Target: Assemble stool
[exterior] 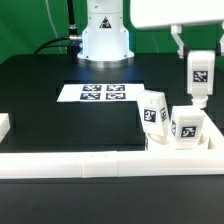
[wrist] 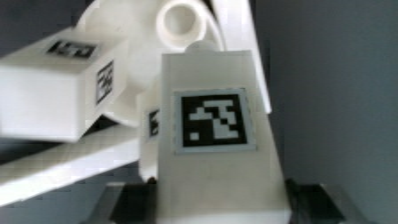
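gripper [wrist: 221, 198] is closed narrow on one stool leg [exterior: 200, 78], a finger [wrist: 313, 196] on each of two opposite side faces, tag face towards the wrist camera

held leg is upper right in the exterior view, upright, looks lifted off the black table [exterior: 40, 110] but contact is hard to rule out from this angle

second leg [exterior: 153, 112] and third leg [exterior: 185, 126] stand lower right, just beside each other, near the white rail [exterior: 70, 165]. marker board [exterior: 100, 93] lies flat mid-frame, well apart from them

seat: can't make it out in either view. a round white part [wrist: 178, 20] shows past the held leg in the wrist view, too blurred to call

handling, my read: hard plastic, stiff, light, not fragile. smooth faces so probably a bit slippery, could twist in the pads if it's pushed into a hole off-axis. flat parallel sides are the right place to grab, near one end so the mating end stays free

labels: only black-and-white square tags on each leg and on the board. no brand, no readable text
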Controlling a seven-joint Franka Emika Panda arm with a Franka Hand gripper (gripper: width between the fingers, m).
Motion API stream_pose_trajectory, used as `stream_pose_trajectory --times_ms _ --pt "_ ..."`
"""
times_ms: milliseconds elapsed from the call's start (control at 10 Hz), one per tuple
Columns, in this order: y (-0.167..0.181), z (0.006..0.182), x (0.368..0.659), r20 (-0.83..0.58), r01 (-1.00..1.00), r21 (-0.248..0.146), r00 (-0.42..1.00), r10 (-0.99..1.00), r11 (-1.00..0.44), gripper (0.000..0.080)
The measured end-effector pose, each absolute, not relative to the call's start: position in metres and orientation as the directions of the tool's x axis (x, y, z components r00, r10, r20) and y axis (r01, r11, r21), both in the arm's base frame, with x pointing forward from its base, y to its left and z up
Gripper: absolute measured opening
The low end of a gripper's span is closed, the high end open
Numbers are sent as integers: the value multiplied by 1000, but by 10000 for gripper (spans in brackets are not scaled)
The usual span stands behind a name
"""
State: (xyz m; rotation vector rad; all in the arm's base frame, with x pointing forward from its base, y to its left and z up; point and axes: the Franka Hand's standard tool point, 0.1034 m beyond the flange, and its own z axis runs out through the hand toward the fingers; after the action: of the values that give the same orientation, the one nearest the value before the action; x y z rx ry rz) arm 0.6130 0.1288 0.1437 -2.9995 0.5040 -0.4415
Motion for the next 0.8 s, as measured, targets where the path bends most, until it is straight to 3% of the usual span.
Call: stream_pose_trajectory --times_ms 200,800 --pt "127 131 619 298 -295 -104 902 -313 -950 335" --pt "123 121 620 298 -279 -87 909 -292 -956 335"
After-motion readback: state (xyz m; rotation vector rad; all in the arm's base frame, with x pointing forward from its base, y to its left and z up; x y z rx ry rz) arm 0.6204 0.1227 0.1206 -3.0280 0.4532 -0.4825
